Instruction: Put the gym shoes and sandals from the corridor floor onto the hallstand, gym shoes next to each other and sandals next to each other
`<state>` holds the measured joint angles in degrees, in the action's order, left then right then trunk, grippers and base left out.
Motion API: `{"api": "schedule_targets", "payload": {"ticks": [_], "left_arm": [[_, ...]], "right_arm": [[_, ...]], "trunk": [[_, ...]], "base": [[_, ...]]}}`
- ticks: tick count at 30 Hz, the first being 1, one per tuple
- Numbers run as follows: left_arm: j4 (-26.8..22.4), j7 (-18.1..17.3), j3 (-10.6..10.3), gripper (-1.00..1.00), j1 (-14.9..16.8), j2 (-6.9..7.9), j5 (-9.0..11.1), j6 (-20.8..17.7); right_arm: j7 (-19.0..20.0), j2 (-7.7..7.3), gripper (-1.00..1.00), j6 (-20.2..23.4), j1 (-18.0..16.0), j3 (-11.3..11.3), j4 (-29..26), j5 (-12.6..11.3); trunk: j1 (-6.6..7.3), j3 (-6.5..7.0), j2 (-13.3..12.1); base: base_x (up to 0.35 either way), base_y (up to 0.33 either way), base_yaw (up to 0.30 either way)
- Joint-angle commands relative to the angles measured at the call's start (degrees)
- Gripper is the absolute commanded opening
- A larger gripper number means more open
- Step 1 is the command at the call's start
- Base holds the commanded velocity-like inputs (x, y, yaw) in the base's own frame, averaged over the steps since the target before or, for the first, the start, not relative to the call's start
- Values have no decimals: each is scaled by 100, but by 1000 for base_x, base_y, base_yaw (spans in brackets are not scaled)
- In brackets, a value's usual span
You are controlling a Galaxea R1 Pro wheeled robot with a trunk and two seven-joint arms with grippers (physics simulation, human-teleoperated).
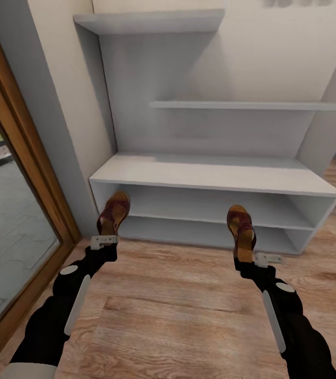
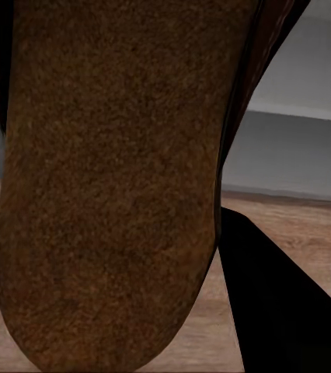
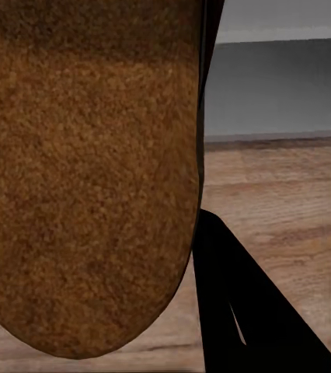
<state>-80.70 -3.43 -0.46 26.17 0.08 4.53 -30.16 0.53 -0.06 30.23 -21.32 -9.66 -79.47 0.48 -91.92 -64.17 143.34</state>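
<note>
You are facing the hallstand (image 1: 210,176) square on, across a strip of corridor floor (image 1: 178,310), with a glazed door at your left. Each arm holds one sandal by its heel, toe pointing at the rack: the left gripper (image 1: 104,243) is closed on the left sandal (image 1: 114,211) and the right gripper (image 1: 252,258) is clamped on the right sandal (image 1: 241,231), whose footbeds loom large in both wrist views. Both are off the floor but not yet on the rack, whose top and open compartments look bare. The sandals sit well apart, so you will need to bring them together when setting them down; the gym shoes remain to be fetched.
</note>
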Motion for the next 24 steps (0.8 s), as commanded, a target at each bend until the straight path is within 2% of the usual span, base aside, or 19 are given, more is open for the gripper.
{"api": "schedule_targets", "payload": {"ticks": [1,7,15,24], "left_arm": [[-7,-10,2,-100,2,1,39,-34],[-7,-9,1,-100,2,1,39,-34],[-7,-8,2,-100,2,0,39,-34],[-7,-8,2,-100,2,1,38,-34]], "right_arm": [[-11,-1,-100,36,-3,-1,-7,-13],[-11,0,-100,35,-3,-1,-7,-13],[-13,-1,-100,33,-3,-1,-7,-13],[-15,-1,-100,36,-3,-1,-7,-13]], "trunk": [[1,-5,2],[1,-5,2],[1,-5,2],[1,-5,2]], "base": [[0,12,-256],[0,4,-192],[0,110,-18],[0,16,0]]}}
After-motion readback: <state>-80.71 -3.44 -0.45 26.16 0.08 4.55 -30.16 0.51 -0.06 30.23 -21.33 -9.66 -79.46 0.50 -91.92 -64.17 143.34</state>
